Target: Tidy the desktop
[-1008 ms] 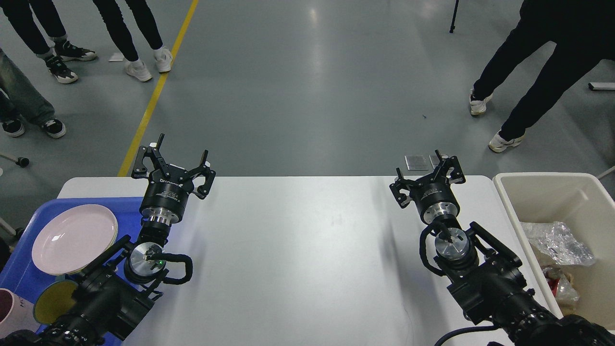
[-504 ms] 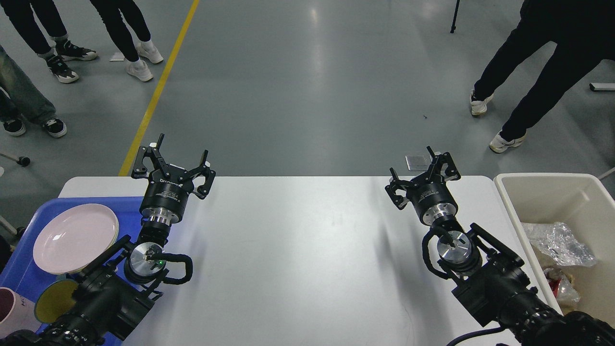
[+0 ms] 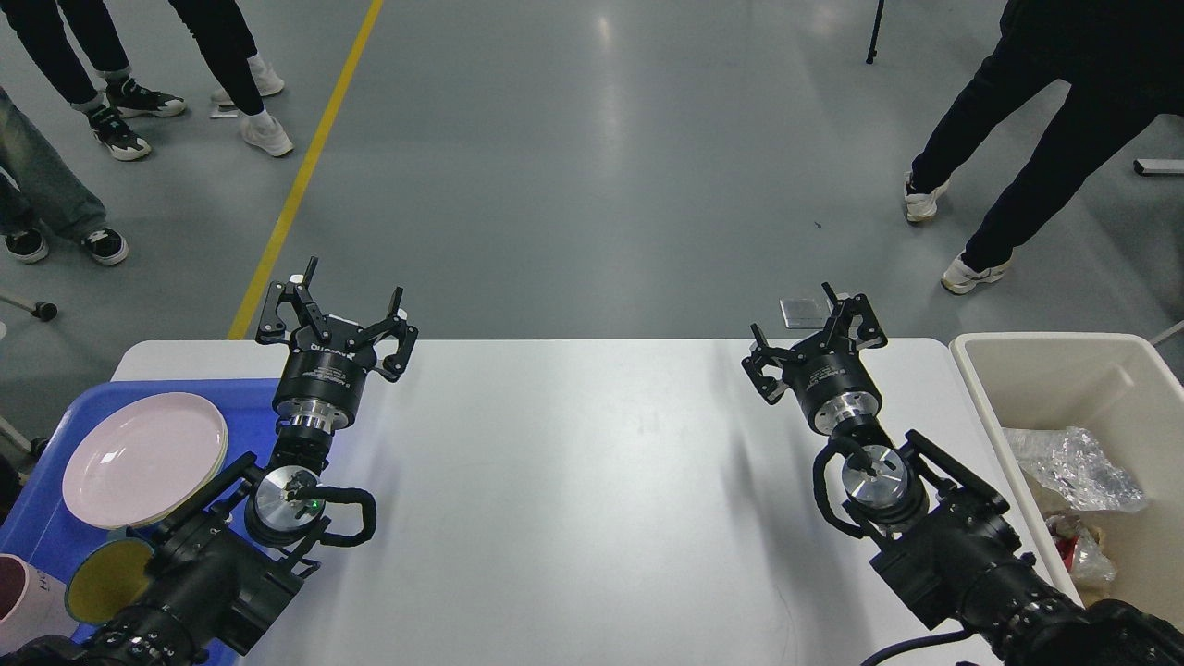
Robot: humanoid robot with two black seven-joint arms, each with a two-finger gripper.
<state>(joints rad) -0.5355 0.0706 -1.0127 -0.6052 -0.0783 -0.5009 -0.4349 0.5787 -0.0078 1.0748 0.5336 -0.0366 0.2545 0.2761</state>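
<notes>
The counter point(image 3: 573, 481) is the big white top that fills the lower middle of the view. It runs long from left to right, and both arms reach out over it. No loose thing can be seen on the bare part of its white face.

The left end effector point(image 3: 335, 313) hangs over the far left part of the counter, close to the far edge. Its 2 fingers are spread wide apart and hold nothing. The right end effector point(image 3: 814, 333) hangs over the far right part of the counter, also close to the far edge. Its 2 fingers are apart too, and they hold nothing.

On the left end of the counter sits a blue tray point(image 3: 42, 518). On it are a pink plate point(image 3: 143, 458), a yellow dish point(image 3: 106, 578) and a pink cup point(image 3: 23, 592) at the near corner. Just off the right end of the counter stands a beige bin point(image 3: 1064, 370) with crumpled clear plastic point(image 3: 1073, 467) inside.

The bare middle of the counter lies between the 2 arms and a bit nearer to the robot than both end effectors. Each arm is nearer to its own half. The tidy-up looks about done, as I see nothing left to pick up.
</notes>
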